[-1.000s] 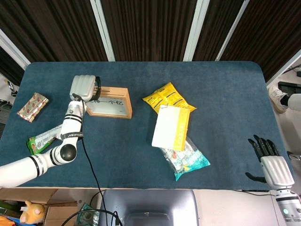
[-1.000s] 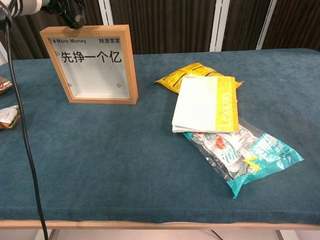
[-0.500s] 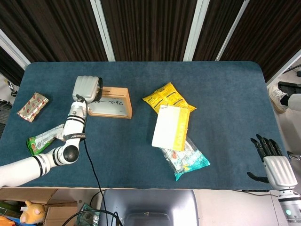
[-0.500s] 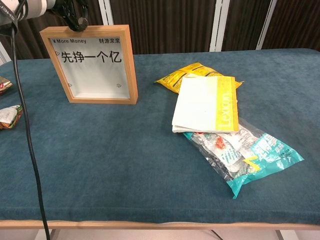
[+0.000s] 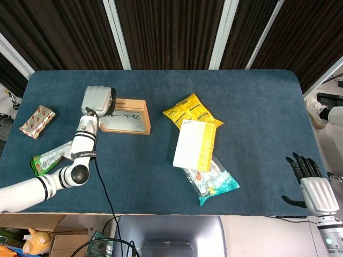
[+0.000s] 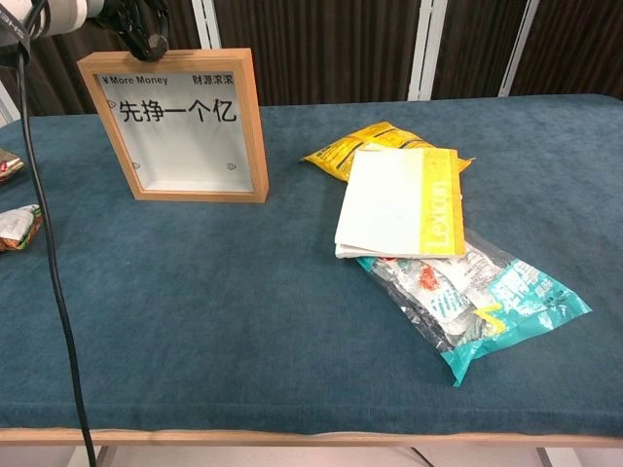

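Observation:
A wooden picture frame (image 6: 179,125) with Chinese lettering stands upright at the table's left rear, also seen from above as the frame (image 5: 126,117). My left hand (image 5: 98,99) hovers over the frame's top left corner, and its dark fingers (image 6: 139,29) sit just at the top edge. Whether they grip the wood is not clear. My right hand (image 5: 312,187) hangs past the table's right front corner with its fingers spread and nothing in it. The chest view does not show it.
A white and yellow packet (image 5: 194,144) lies mid-table over a yellow snack bag (image 5: 187,109) and a clear and teal bag (image 5: 214,181). A red patterned packet (image 5: 37,121) and a green packet (image 5: 47,159) lie at the left edge. A black cable (image 6: 44,243) hangs from the left arm.
The left hand shifted slightly over the frame's top edge, while the frame stayed put. The right hand stayed in place.

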`<state>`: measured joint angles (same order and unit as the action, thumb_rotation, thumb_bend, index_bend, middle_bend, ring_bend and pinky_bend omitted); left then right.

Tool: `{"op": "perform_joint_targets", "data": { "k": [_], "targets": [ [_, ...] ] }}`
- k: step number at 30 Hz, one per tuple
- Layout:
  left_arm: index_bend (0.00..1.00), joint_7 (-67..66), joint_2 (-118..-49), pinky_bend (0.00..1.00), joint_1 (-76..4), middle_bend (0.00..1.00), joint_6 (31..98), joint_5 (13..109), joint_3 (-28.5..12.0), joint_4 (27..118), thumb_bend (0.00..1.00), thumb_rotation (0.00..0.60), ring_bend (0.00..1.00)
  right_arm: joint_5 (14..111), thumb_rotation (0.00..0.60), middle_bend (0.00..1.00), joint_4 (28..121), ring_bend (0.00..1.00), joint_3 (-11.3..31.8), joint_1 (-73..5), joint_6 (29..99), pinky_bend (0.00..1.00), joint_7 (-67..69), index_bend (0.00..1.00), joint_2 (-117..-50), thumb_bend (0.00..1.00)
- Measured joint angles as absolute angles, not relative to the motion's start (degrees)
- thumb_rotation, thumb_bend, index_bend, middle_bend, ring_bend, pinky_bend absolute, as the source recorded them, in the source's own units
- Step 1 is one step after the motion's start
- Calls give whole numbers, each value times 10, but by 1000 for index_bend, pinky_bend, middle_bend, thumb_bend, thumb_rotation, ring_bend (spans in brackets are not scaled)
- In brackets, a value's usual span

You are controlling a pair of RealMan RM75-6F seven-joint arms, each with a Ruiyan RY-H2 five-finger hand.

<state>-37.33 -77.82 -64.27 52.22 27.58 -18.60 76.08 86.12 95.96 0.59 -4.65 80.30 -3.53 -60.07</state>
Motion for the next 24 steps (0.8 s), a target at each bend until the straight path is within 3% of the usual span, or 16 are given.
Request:
{"op": "perform_joint_targets", "data": {
  "k": [24],
  "targets": [
    [614, -373, -787, 1000, -651, 1000, 522, 279, -174, 748, 606, 600, 1000, 859, 600, 0, 960, 0, 7, -46, 802, 0, -35, 0, -600, 170]
  ]
}}
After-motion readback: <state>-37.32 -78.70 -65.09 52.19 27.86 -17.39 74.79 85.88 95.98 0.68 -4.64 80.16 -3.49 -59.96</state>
